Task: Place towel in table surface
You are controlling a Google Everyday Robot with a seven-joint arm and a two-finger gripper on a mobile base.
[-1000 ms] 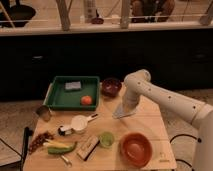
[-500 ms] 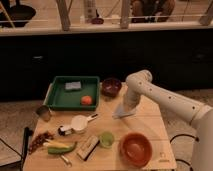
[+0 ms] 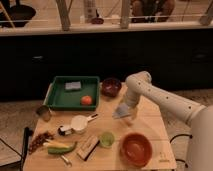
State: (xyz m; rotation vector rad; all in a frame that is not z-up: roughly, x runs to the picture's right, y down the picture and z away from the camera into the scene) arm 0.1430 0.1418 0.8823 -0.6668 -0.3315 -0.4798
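Observation:
A pale blue towel (image 3: pixel 121 111) lies at my gripper (image 3: pixel 129 106) on the right middle of the wooden table (image 3: pixel 152 125). Its lower edge is on the table surface. The gripper points down from the white arm, which reaches in from the right, and it is open.
A green tray (image 3: pixel 54 91) at the back left holds a grey sponge (image 3: pixel 73 86) and an orange fruit (image 3: pixel 87 100). A dark bowl (image 3: pixel 111 86) stands behind the gripper. A red bowl (image 3: pixel 136 148), a green cup (image 3: pixel 106 138), a white cup (image 3: pixel 79 123) and a metal cup (image 3: pixel 43 112) stand nearer the front.

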